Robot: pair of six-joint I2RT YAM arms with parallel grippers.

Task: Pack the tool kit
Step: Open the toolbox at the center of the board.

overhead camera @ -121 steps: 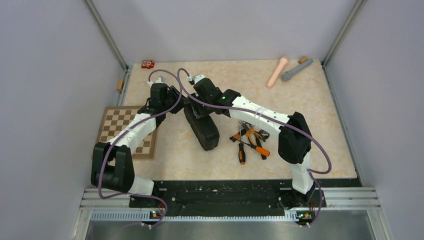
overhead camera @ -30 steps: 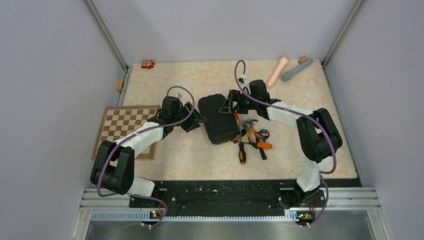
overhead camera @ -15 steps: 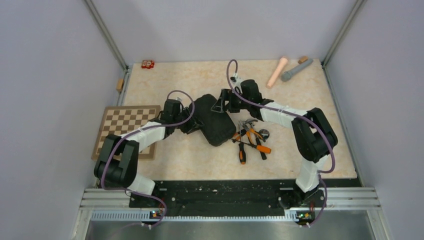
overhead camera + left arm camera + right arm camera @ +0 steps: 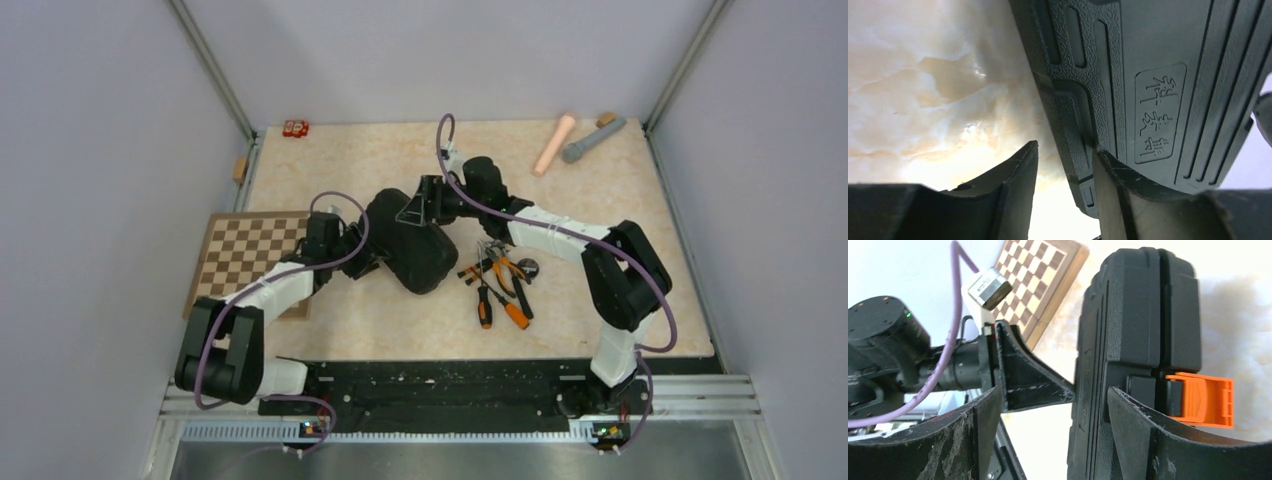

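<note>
- Clamshell case (image 4: 415, 255), black rounded plastic, propped on edge just right of brown wooden chessboard (image 4: 240, 250), probably for unlatching.
- Left gripper (image 4: 1065, 150) astride its rim, bracing; clamping unclear.
- Right gripper (image 4: 1053, 410) gaping, empty, beside orange latch (image 4: 1203, 400).
- Orange-and-black-handled pliers and screwdrivers (image 4: 500, 285) loose, farther right of chessboard.

Chessboard (image 4: 245, 255) sits at the desk's (image 4: 600, 250) left edge. Pink cylinder (image 4: 553, 143) and grey cylinder (image 4: 592, 139) lie side by side far right; small red thing (image 4: 295, 128) far left.

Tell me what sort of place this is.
Probably a robot lab test cell, not a real workshop: plain grey walls and metal posts box in a marble-patterned table, with unrelated props like a chessboard, tool case and pliers.
</note>
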